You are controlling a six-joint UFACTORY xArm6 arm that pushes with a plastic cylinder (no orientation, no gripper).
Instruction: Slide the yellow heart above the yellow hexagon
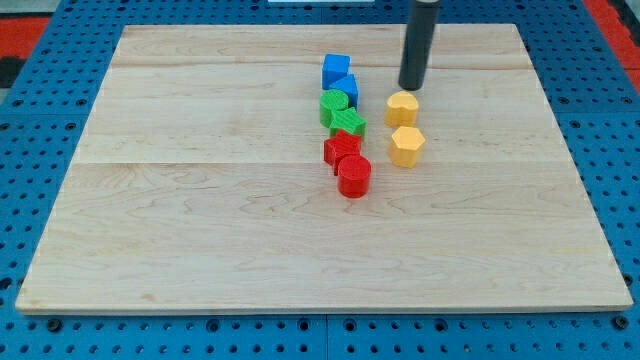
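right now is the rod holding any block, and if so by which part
Nothing is held. The arm ends in a bare rod with no gripper; my tip sits just above the yellow heart toward the view's top, with the yellow hexagon below the heart.

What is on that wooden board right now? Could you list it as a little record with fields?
board: wooden board on a blue pegboard
my tip: just above the yellow heart, at the view's top
yellow heart: directly above the yellow hexagon
blue blocks: top of a column
green blocks: middle of the column
red blocks: bottom of the column
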